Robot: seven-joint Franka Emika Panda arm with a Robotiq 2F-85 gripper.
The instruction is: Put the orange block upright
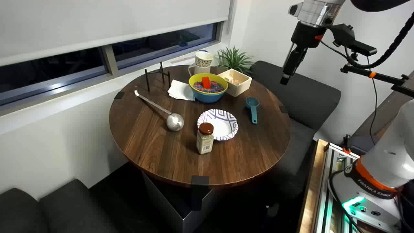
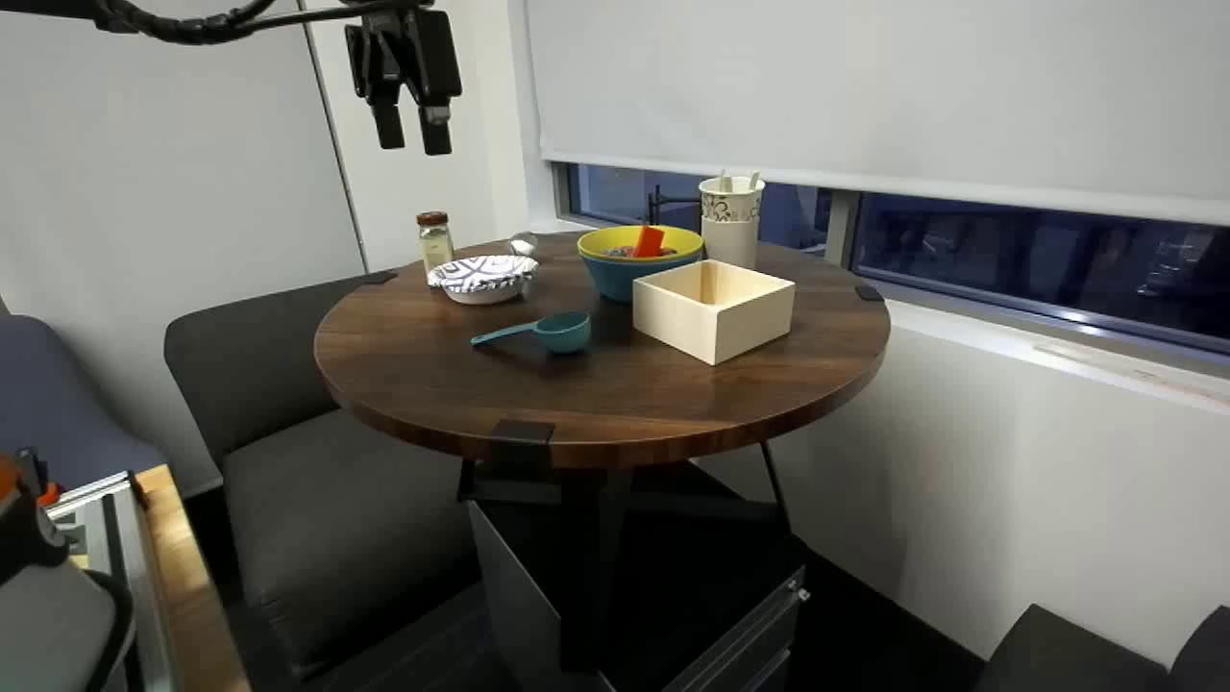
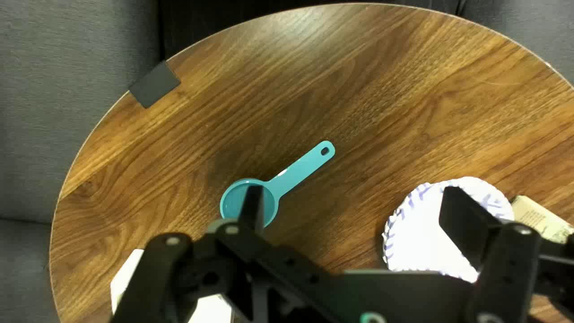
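The orange block (image 1: 206,83) is in the yellow-rimmed bowl (image 1: 194,79), on the multicoloured bits that fill it. In an exterior view the block (image 2: 649,241) leans to one side, with its top above the rim; its lower end is hidden. The yellow bowl sits in a blue bowl (image 1: 208,97) on the table. My gripper (image 2: 413,137) is open and empty, high above the table and well away from the block. In the wrist view the gripper's fingers (image 3: 353,195) are wide apart, with nothing between them. The orange block is out of the wrist view.
A wooden box (image 2: 713,312) with small blocks and a cup (image 1: 203,61) stand beside the bowls. A teal scoop (image 3: 293,175), patterned paper bowl (image 1: 221,124), spice jar (image 1: 205,142), ladle (image 1: 175,121), napkins (image 1: 181,90) and black stand (image 1: 147,81) are on the round table.
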